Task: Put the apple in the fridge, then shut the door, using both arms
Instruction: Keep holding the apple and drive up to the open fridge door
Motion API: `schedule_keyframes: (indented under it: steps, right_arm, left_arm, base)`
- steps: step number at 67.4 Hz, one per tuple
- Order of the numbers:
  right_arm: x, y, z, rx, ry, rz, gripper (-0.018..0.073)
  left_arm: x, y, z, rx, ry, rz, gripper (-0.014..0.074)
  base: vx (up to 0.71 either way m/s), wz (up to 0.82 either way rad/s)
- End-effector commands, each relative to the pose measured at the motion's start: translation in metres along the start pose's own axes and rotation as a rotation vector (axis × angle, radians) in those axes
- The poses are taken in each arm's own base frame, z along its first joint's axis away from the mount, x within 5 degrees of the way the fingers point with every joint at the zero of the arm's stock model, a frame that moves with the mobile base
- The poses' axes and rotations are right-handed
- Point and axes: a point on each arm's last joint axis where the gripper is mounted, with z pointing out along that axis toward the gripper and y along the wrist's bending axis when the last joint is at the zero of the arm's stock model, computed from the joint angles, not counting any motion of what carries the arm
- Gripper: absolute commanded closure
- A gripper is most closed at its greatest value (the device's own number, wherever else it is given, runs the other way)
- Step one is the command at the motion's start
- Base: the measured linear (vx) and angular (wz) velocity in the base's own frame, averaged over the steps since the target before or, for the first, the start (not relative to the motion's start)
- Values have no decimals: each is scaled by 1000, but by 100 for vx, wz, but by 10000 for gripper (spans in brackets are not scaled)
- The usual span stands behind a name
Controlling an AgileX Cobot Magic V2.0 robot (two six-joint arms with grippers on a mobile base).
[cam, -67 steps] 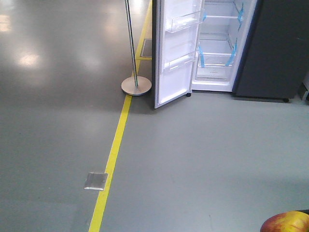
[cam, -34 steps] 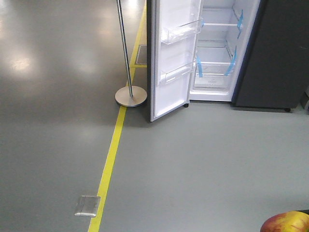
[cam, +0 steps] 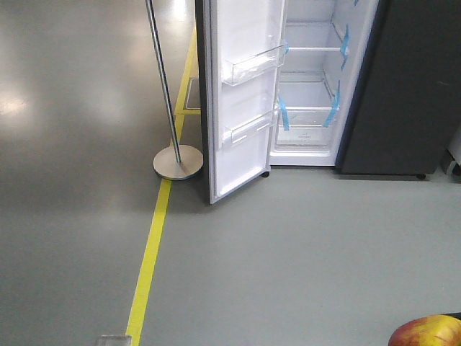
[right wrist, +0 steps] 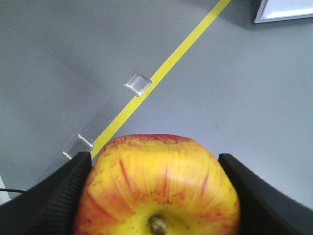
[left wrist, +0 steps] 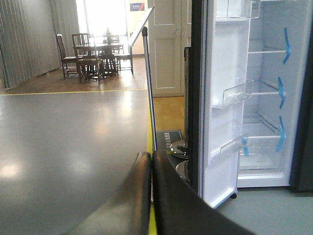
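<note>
The apple is clamped between the two fingers of the right hand, its stem end toward the wrist camera. It is held above the grey floor, which a yellow line crosses. In the front view the apple shows only at the lower right corner, well apart from the fridge, whose door stands wide open. The left hand has its fingers together on nothing and points toward the door's edge, near a silver pole.
</note>
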Motion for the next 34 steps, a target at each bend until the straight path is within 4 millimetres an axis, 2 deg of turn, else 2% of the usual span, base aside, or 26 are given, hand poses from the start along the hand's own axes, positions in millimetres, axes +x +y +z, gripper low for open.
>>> schedule_keyframes:
  steps: [1, 34]
  right_arm:
    - [-11, 1, -5, 3, -77, -1, 410]
    - [-11, 1, -5, 3, -77, -1, 410]
  left_arm:
    - [-13, -1, -2, 6, -107, -11, 603]
    - [-13, -1, -2, 6, -107, -11, 603]
  base:
    - [26, -6]
    - [24, -4]
